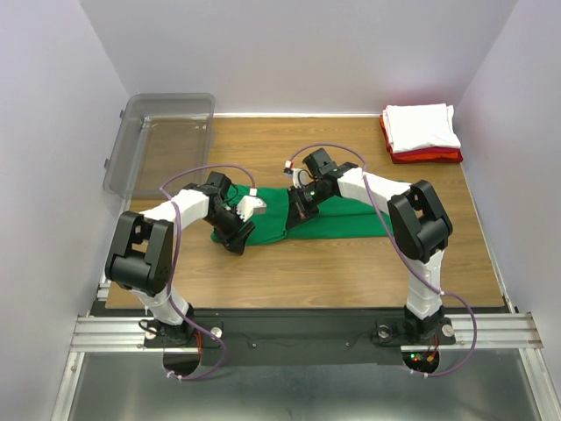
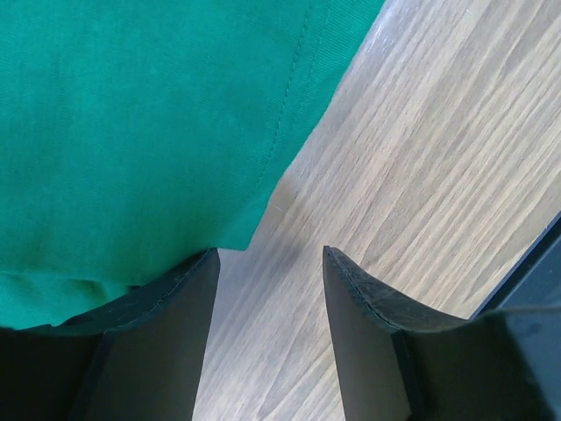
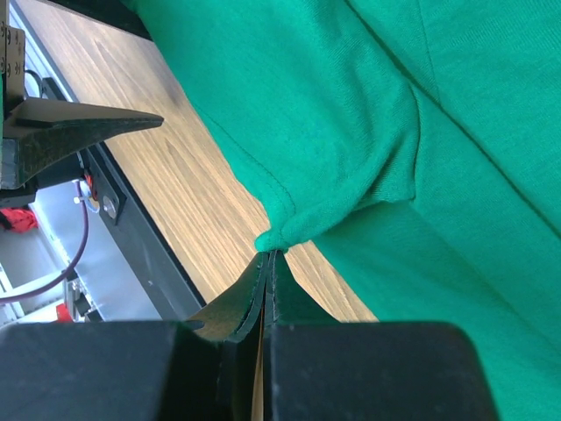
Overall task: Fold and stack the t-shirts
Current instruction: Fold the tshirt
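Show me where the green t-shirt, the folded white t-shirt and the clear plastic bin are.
bright green cotton t-shirt [image 1: 351, 221]: top view, flat right half.
folded white cotton t-shirt [image 1: 422, 125]: top view, middle of top face.
clear grey plastic bin [image 1: 123, 151]: top view, left wall.

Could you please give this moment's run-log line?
left tool: open by green t-shirt | right tool: shut on it | white t-shirt atop red t-shirt

The white t-shirt [image 1: 422, 127] hides all but the edges of the red t-shirt [image 1: 429, 158].
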{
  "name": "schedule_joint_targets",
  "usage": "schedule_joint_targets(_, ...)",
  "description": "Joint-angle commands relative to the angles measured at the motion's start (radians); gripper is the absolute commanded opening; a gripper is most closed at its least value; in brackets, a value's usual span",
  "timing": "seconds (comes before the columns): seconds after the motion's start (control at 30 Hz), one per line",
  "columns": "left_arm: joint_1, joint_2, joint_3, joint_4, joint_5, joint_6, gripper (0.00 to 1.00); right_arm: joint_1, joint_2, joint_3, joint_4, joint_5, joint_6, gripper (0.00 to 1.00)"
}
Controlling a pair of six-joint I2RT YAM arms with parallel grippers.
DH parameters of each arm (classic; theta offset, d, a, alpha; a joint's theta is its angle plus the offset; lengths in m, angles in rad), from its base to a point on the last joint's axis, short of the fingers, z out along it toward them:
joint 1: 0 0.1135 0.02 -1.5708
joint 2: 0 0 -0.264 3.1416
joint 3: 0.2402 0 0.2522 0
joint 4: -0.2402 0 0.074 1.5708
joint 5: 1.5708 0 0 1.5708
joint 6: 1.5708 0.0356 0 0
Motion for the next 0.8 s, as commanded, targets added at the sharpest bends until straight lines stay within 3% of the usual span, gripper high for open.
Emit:
schedule_joint_targets(0.0,-0.011,0.011,0.007,0.037,-0.027,-0.034,0.63,0.008,-0.028,0.026,0.027,-0.019,-0.002,0.00)
schedule_joint_targets(0.13,-0.020,0.034,0.021,0.058,-0.040,-0.053,0.58,0.008,-0.025,0.028,0.027,-0.027,-0.001,0.01)
schedule_joint_targets(0.23,-0.025,0.043,0.029,0.063,-0.034,-0.056,0.47,0.008,-0.025,0.028,0.027,-0.024,-0.002,0.01)
schedule_joint_targets(0.33,-0.028,0.036,0.027,0.061,-0.030,-0.054,0.28,0.008,-0.029,0.029,0.027,-0.030,-0.001,0.01)
schedule_joint_targets(0.37,-0.026,0.031,0.027,0.063,-0.029,-0.054,0.16,0.008,-0.028,0.031,0.027,-0.031,-0.001,0.01)
schedule_joint_targets(0.47,-0.026,0.005,0.030,0.037,-0.021,-0.058,0.00,0.008,-0.034,0.032,0.025,-0.041,-0.001,0.01)
schedule_joint_targets(0.77,0.000,-0.135,0.133,-0.090,0.042,-0.054,0.00,0.001,-0.071,0.077,0.025,-0.034,0.007,0.01)
